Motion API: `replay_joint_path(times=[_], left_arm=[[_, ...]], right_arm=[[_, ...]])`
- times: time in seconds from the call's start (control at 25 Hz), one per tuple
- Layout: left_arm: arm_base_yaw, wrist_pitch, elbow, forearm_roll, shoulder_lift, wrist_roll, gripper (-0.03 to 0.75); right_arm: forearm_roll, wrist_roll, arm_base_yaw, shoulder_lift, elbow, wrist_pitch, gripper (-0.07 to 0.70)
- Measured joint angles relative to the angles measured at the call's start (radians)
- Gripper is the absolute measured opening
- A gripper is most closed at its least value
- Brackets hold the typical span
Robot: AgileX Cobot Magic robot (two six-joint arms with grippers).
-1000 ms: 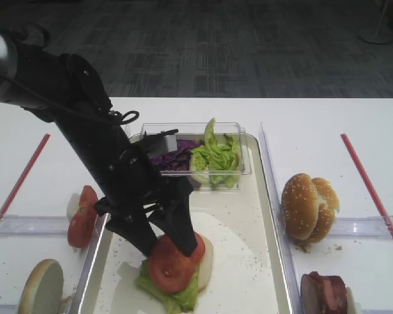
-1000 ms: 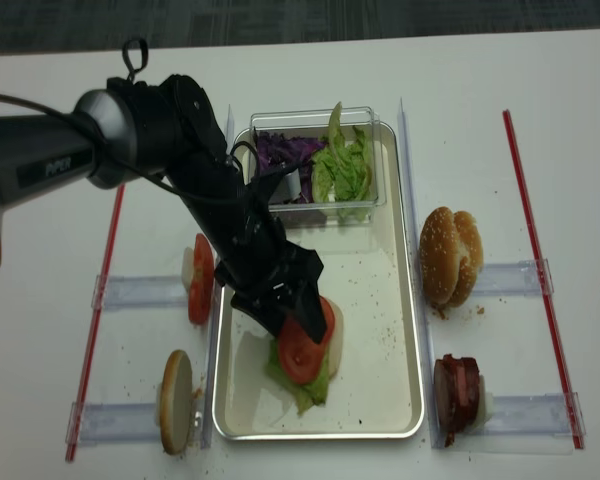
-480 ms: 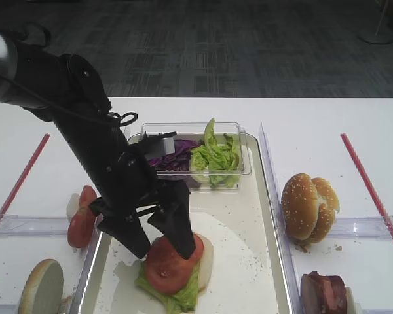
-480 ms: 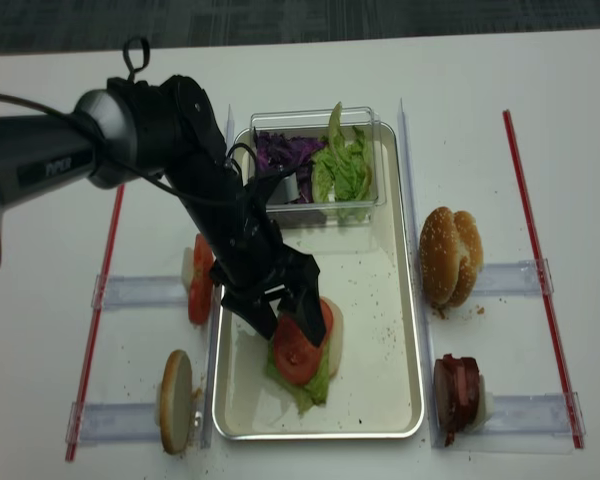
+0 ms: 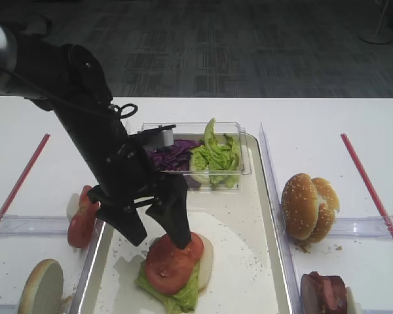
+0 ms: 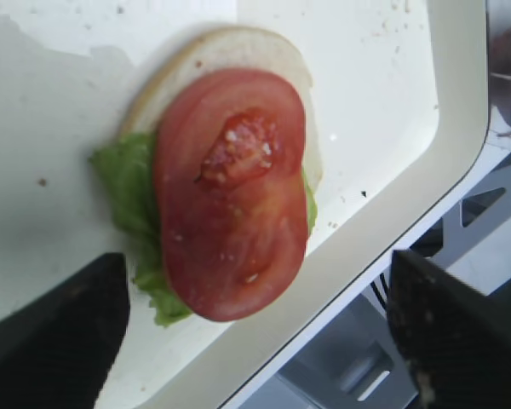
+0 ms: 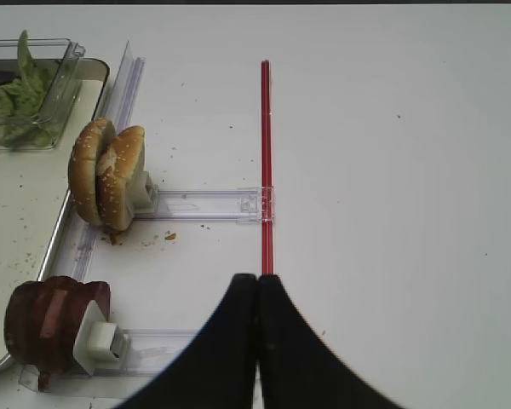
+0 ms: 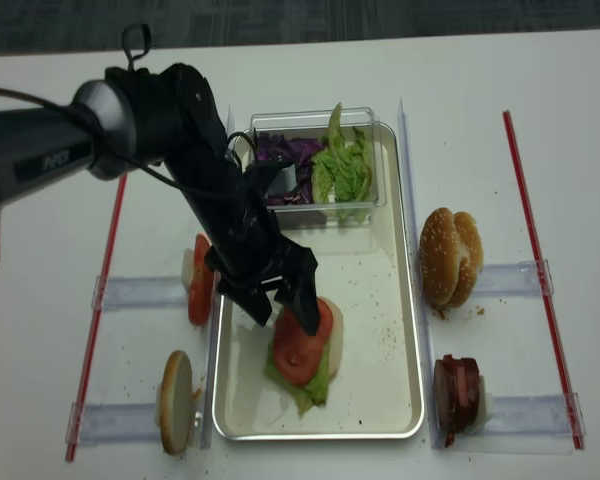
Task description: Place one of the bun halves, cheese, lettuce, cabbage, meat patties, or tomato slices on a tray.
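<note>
— Since a second ago, what is changing?
— Left gripper (image 5: 158, 227) is hovering just above the stack, its jaws spreading wide and holding nothing; the tomato slice (image 6: 232, 192) is staying put.
— Where is everything lying, biggest first?
— Tray (image 8: 400, 330) is sitting mid-table. Near the middle of its front half the slice is resting flat on lettuce (image 6: 129, 187) and a bun half (image 6: 264, 53), long axis running toward the tray's front rim, directly beneath the open claw.
— And the other arm?
— Right gripper (image 7: 256, 324) is hanging with its fingers pressed together, over the table's right side, well apart from the tray.
— Anything in the way?
— A clear tub (image 5: 239, 169) of cabbage (image 5: 173, 157) is standing at the tray's far end, just behind the left arm. Spare tomato slices (image 8: 200, 280) are waiting just outside the tray's left rim, nearer the left arm; sesame buns (image 7: 106, 175) and meat patties (image 7: 47, 328) are lying past its right rim.
</note>
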State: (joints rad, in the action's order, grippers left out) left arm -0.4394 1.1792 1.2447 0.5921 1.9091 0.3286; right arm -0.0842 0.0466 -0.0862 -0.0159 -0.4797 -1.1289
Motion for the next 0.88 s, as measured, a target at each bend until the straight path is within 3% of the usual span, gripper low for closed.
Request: replay_joint_path(times=[0.88], left_arm=[[0.000, 0.028, 0.255, -0.041, -0.016, -0.087, 0.568]], right_arm=[[0.000, 0.000, 0.000, 0.000, 0.000, 0.000, 0.364]])
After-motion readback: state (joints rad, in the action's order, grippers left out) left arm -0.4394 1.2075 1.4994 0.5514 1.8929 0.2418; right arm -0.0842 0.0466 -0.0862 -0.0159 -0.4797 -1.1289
